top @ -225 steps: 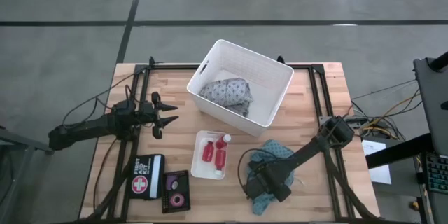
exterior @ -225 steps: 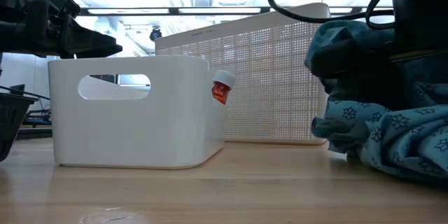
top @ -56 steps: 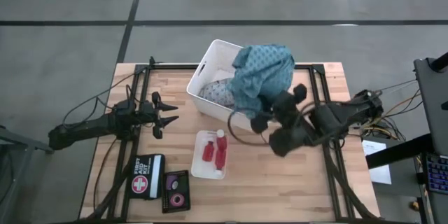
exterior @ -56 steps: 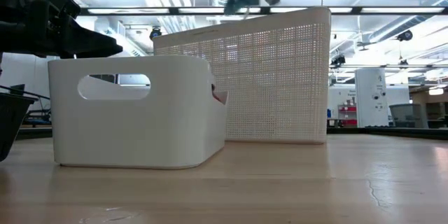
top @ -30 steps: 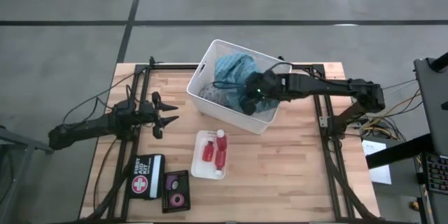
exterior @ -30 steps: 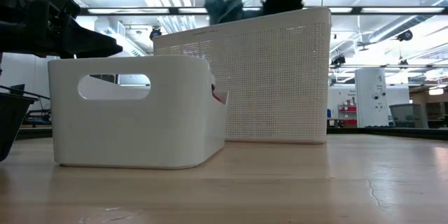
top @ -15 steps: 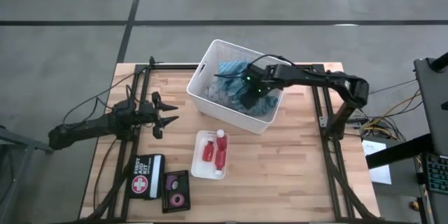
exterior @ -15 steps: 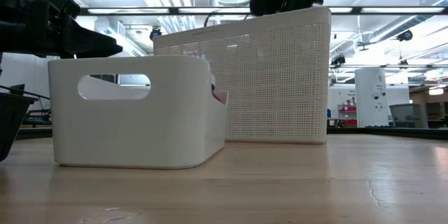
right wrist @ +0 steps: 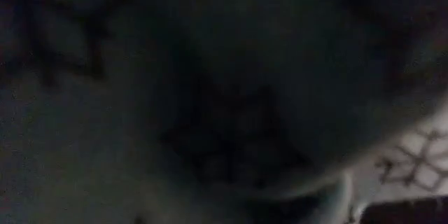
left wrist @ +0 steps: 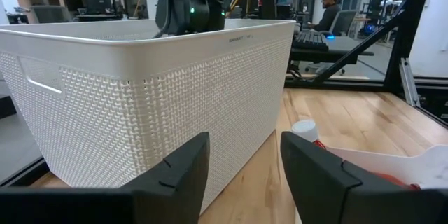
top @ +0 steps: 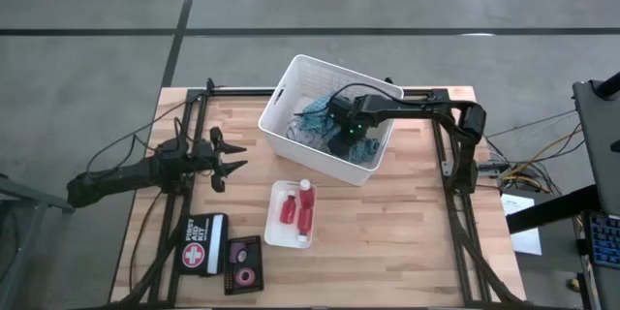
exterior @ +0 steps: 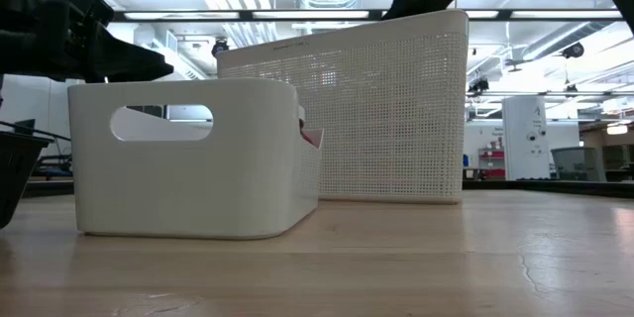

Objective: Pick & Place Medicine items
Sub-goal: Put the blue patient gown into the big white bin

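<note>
Two red bottles with white caps [top: 297,211] lie in a small white tray [top: 275,231] at mid-table; one cap [left wrist: 305,129] shows in the left wrist view. A pink tape roll [top: 244,276] sits in a dark case at the near left. My right gripper [top: 345,132] reaches down into the big white basket [top: 291,76], shut on a teal patterned cloth [top: 315,113] that lies inside and fills the right wrist view [right wrist: 210,77]. My left gripper [top: 231,161] waits open at the table's left, pointing level at the basket. My right gripper comes at the teal cloth [top: 360,151] from above, pointing down into the basket. The gripper's body and the bunched cloth hide the fingers, so the part and the number of layers cannot be told. The cloth rests inside the basket, below its rim.
A first aid kit [top: 203,242] lies at the near left beside the dark case. A grey cloth [top: 294,134] also lies in the basket. Bare wood stretches along the table's near right. The low view shows the tray's wall [exterior: 188,154] in front of the basket [exterior: 396,109].
My right gripper has gone down into the basket and tipped over until it points nearly straight down. The teal cloth, which stood bunched above the basket's rim, has sunk inside it and no longer shows over the rim in the low view.
</note>
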